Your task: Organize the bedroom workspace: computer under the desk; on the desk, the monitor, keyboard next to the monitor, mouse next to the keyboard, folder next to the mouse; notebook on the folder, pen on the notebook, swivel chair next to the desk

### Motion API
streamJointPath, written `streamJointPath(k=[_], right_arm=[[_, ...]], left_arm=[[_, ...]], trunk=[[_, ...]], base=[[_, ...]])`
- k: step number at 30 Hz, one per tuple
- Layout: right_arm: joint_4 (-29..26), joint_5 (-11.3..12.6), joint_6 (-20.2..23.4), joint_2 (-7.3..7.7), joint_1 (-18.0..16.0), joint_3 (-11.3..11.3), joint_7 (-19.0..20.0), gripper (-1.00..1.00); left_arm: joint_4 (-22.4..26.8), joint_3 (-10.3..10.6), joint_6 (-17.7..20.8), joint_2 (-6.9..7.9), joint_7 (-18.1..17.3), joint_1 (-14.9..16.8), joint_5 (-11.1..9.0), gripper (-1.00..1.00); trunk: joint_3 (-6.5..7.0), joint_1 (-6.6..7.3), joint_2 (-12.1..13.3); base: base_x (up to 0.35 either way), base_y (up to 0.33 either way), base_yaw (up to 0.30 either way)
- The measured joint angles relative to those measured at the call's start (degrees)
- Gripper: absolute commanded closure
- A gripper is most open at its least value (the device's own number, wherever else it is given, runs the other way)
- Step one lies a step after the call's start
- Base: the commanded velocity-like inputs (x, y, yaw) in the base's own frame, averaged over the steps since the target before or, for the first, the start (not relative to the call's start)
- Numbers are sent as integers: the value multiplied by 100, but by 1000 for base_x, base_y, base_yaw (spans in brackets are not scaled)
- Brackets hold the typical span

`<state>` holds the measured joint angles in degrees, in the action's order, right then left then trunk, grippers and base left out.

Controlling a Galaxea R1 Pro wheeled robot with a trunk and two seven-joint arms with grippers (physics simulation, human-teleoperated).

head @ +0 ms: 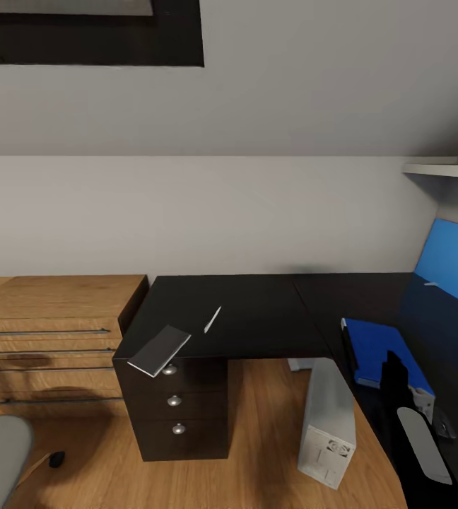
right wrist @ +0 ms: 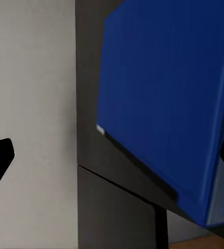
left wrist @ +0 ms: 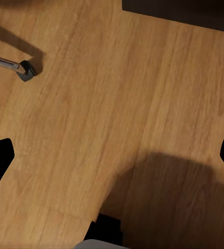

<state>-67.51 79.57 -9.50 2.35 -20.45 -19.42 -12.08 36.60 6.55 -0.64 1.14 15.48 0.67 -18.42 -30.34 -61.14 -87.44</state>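
Judging the notebook [head: 160,350] light, stiff, overhanging the tabletop [head: 257,311] at seven o'clock, we'd pinch that edge; both hands gape empty.

- We count one desk [head: 257,318], black and L-shaped.
- One notebook [head: 160,350] and one pen [head: 213,319] on its left end.
- Three round knobs [head: 174,400] on its drawers.
- One computer [head: 326,423] on the floor.
- One folder [head: 381,350], right.
- One mouse [head: 443,425], near right.
- One wood cabinet [head: 52,339], far left.
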Motion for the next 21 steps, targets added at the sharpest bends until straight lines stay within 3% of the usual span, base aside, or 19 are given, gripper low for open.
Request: streamJointPath(k=[7,14,21], right_arm=[[-2,-2,7,-9,0,16,9,-100],[-10,-16,1,-9,0,260,9,-100],[-10,-18,0,-9,0,292,9,-100]], left_arm=[[-1,-6,0,0,0,0,-5,-100],[0,-24,-5,1,0,0,-17,-100],[0,-26,-4,0,0,0,-17,-100]], trunk=[[0,-1,0],[0,0,0],[0,0,0]], base=[[-84,0,0],[-9,0,0],[-1,0,0]])
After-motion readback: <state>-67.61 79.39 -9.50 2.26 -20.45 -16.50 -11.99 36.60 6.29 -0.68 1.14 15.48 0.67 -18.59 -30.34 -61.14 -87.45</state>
